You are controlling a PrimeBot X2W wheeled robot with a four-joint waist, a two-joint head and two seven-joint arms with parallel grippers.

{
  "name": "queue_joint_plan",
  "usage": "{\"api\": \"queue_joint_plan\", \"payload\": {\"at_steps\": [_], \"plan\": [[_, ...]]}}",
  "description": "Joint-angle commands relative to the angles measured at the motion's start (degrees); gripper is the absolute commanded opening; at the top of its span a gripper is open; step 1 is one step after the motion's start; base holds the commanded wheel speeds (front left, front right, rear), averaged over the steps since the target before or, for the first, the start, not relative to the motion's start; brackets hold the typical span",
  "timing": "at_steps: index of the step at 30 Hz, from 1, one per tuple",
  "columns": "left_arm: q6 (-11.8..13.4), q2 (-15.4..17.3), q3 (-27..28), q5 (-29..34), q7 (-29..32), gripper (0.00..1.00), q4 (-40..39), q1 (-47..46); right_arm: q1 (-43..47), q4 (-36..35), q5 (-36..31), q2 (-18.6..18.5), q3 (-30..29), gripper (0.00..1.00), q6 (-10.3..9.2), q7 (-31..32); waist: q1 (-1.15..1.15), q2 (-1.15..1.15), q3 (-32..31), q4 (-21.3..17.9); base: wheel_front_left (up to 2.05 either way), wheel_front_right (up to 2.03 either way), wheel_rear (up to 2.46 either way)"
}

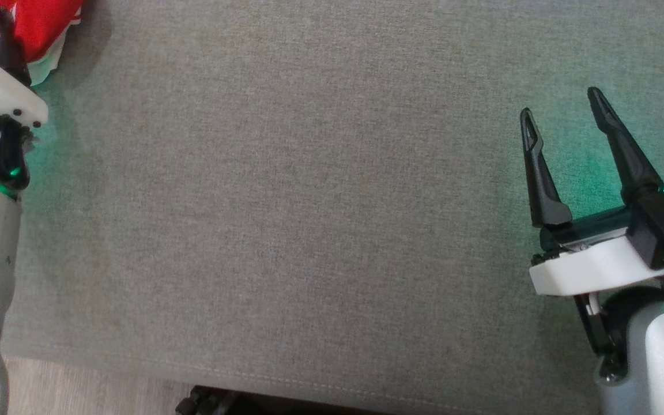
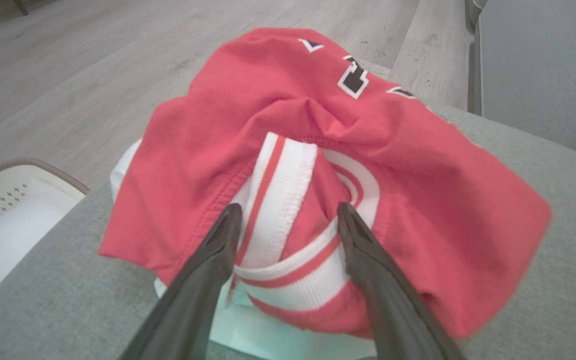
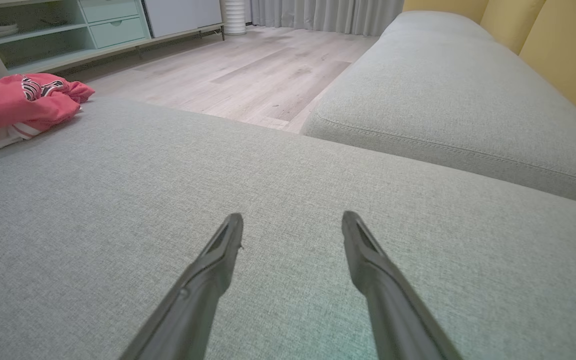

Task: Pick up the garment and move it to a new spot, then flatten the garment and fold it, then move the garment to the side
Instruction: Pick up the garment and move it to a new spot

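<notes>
Left wrist view: left gripper, fingers wide, over a crumpled red shirt heaped at the grey cushion's corner. Right gripper, fingers wide and empty, above the cushion.

The garment lies on the cushion at its far left corner, and the left gripper sits just before it, a finger at either side of a fold. The right gripper is over the cushion's right part, well apart from the garment. A basket stands on the floor left of the cushion, and a second cushion lies beyond it.
</notes>
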Motion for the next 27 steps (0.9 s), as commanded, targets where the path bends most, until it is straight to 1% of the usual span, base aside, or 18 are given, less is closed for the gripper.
{"api": "queue_joint_plan", "payload": {"at_steps": [1, 5, 6, 7, 8, 9, 13, 16, 22, 27], "plan": [[-0.03, 3.09, 2.28, -0.5, 0.49, 1.0, 0.11, -1.85, -1.11, -2.1, 0.13, -0.15, 1.65, 1.0, 0.37, -0.38, 0.0, 0.0, -0.03, -0.06, 0.0, 0.0, 0.0], [-1.47, 1.78, 1.92, -1.48, 2.56, 1.0, 2.82, -2.54, -1.31, -1.83, 0.15, -0.15, 1.67, 1.0, 0.37, -0.49, 0.0, 0.0, 0.08, -0.18, 0.0, 0.0, 0.0], [-1.84, 1.58, 1.73, -1.56, 2.96, 0.72, 3.34, -2.64, -1.34, -1.75, 0.11, -0.15, 1.63, 1.0, 0.37, -0.53, 0.0, 0.0, 0.11, -0.19, 0.0, 0.0, 0.0], [-2.17, 1.45, 1.57, -1.61, 3.16, 0.35, 3.78, -2.77, -1.38, -1.66, 0.07, -0.15, 1.57, 1.0, 0.37, -0.58, 0.0, 0.0, 0.13, -0.2, 0.0, 0.0, 0.0], [-2.42, 1.35, 1.46, -1.6, 3.04, 0.02, 4.13, -2.91, -1.42, -1.56, 0.04, -0.15, 1.47, 1.0, 0.37, -0.64, 0.0, 0.0, 0.09, -0.19, 0.0, 0.0, 0.0], [-2.58, 1.34, 1.31, -1.41, 2.53, 0.0, 4.35, -3.06, -1.47, -1.44, 0.04, -0.15, 1.37, 1.0, 0.37, -0.73, 0.0, 0.0, -0.01, -0.17, 0.0, 0.0, 0.0], [-3.32, 2.04, 0.41, -0.36, 0.99, 0.0, 5.17, -3.78, -1.76, -0.34, 0.71, -0.15, 1.17, 1.0, 0.37, -1.66, 0.0, 0.0, -1.41, -0.14, 0.0, 0.0, 0.0], [-3.57, 3.24, -0.4, 0.79, 0.01, 0.0, 5.64, -4.52, -1.83, 1.22, 1.84, -0.15, 1.22, 1.0, 0.37, -2.88, 0.0, 0.0, -3.83, -0.37, 0.0, 0.0, 0.0], [-4.4, 6.97, -3.06, 4.31, -1.6, 0.0, 3.75, -7.04, -1.37, 6.28, 5.25, -0.15, 0.5, 1.0, 0.37, -6.46, 0.0, 0.0, -11.91, -1.96, 0.0, 0.0, 0.0], [-4.97, 9.12, -5.87, 6.81, 0.98, 0.0, 0.35, -9.7, 0.7, 11.21, 8.72, -0.15, -0.25, 1.0, 0.37, -9.66, 0.0, 0.0, -20.37, -4.71, 0.0, 0.0, 0.0]]}}
